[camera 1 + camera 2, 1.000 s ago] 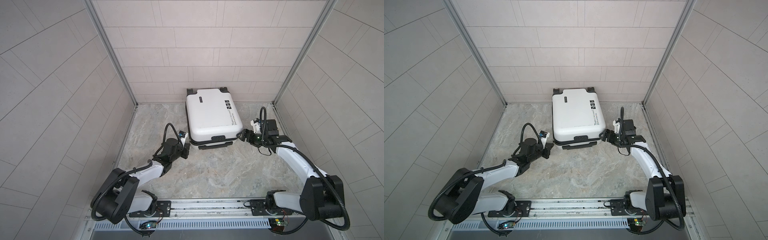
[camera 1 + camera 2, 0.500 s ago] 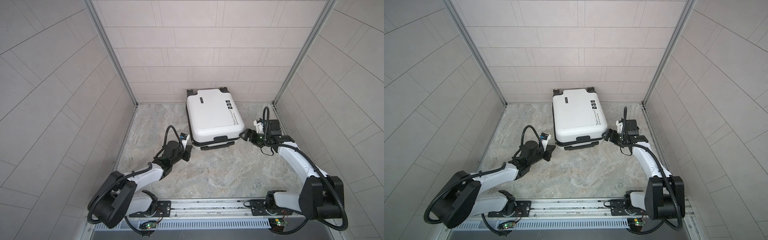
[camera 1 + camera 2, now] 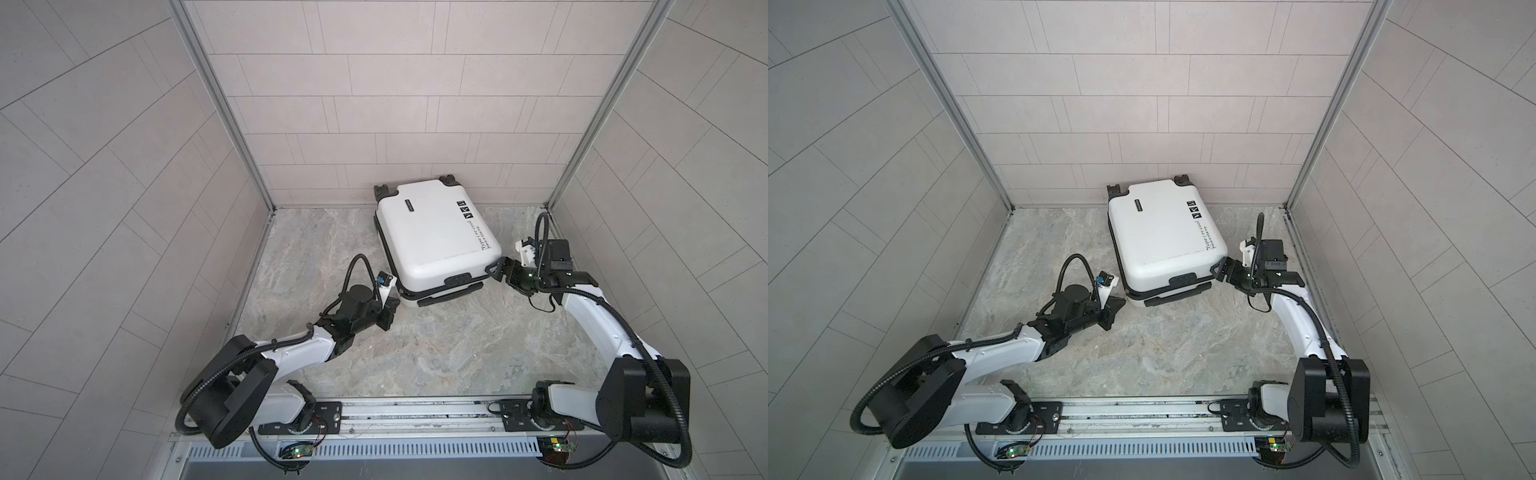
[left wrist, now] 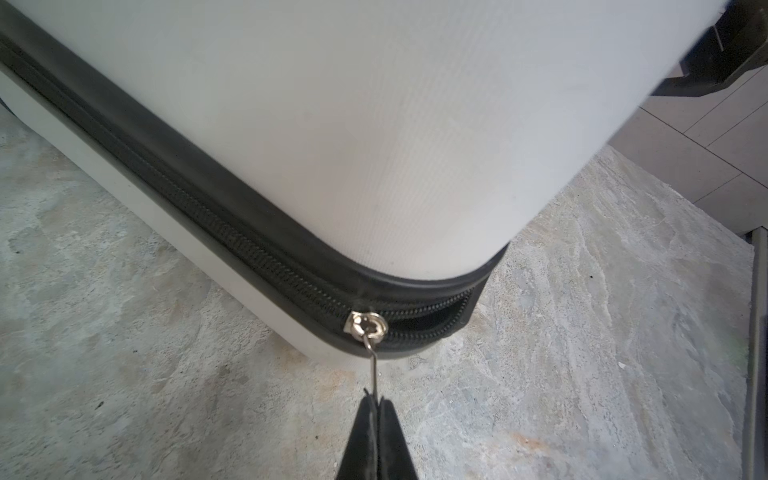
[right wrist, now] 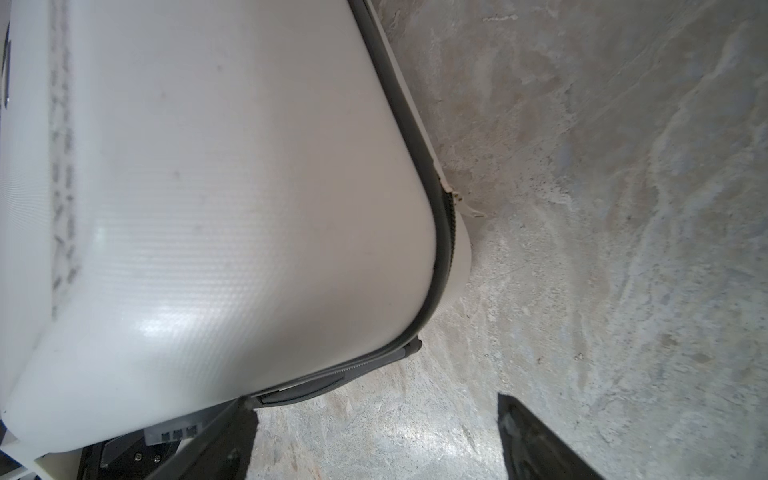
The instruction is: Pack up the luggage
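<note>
White luggage (image 3: 432,232) laid flat, far centre; zipper pull (image 4: 372,361) pinched by left gripper (image 4: 377,401); right gripper (image 5: 374,407) spread wide at near-right corner.

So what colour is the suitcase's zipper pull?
Silver metal; the zipper pull shows best in the left wrist view.

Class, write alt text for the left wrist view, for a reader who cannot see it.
The shut left tool pinches the thin metal zipper pull of a white suitcase at its rounded corner. Beside the silver slider the black zipper gapes open; the suitcase lies on a mottled grey floor.
</note>
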